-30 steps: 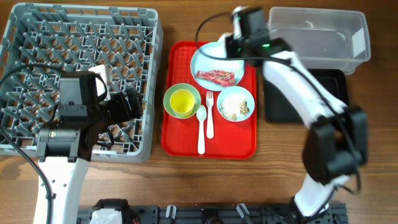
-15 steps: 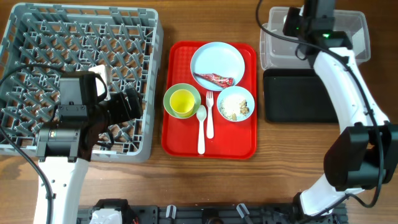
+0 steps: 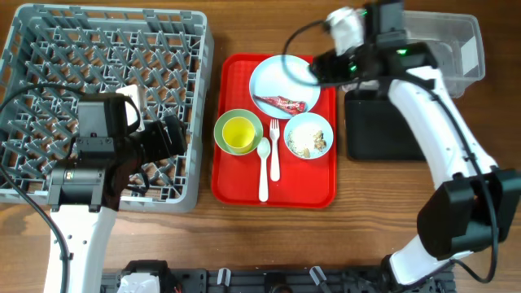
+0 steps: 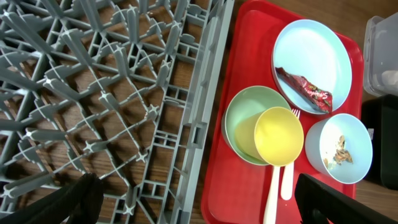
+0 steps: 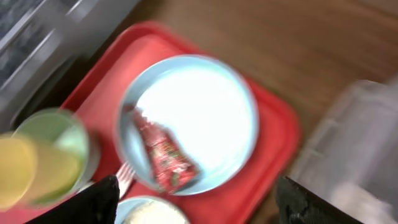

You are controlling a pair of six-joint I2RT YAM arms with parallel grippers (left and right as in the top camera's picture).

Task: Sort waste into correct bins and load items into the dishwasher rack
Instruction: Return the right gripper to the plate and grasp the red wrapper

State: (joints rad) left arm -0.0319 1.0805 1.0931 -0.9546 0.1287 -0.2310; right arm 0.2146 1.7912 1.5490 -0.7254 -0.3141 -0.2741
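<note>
Overhead, the right hand [image 3: 323,69] hangs over the right rim of the plate [image 3: 285,77], which sits on the red tray [image 3: 236,183] with the wrapper [image 3: 281,103] lying flat along its lower edge. Below the plate stand the green bowl [image 3: 222,122] with the yellow cup [image 3: 238,133] nested in it, the blue bowl [image 3: 309,137] holding crumbs [image 3: 303,145], the fork [image 3: 275,155] and the spoon [image 3: 263,171]. The clear tub [image 3: 456,49] and black tray [image 3: 383,134] lie to the right on the bench. The left hand [image 3: 168,138] is parked over the rack [image 3: 106,49].

From the left wrist, that hand [image 4: 199,205] is spread wide and carries nothing, sitting above the rack's [image 4: 93,93] edge.

The right wrist view is smeared, yet the right hand [image 5: 199,202] shows its fingers far apart with nothing between them, above the plate [image 5: 199,99] and wrapper [image 5: 163,154].

The wrapper looks like the next pick, and it is thin and pressed against the plate. Fingers coming down too low could catch the rim and shove or tip the plate; a shallow pinch could let the slick foil slip free over the tray. The nested cup may also lift with its bowl, and tilting the blue bowl carelessly would scatter crumbs.
</note>
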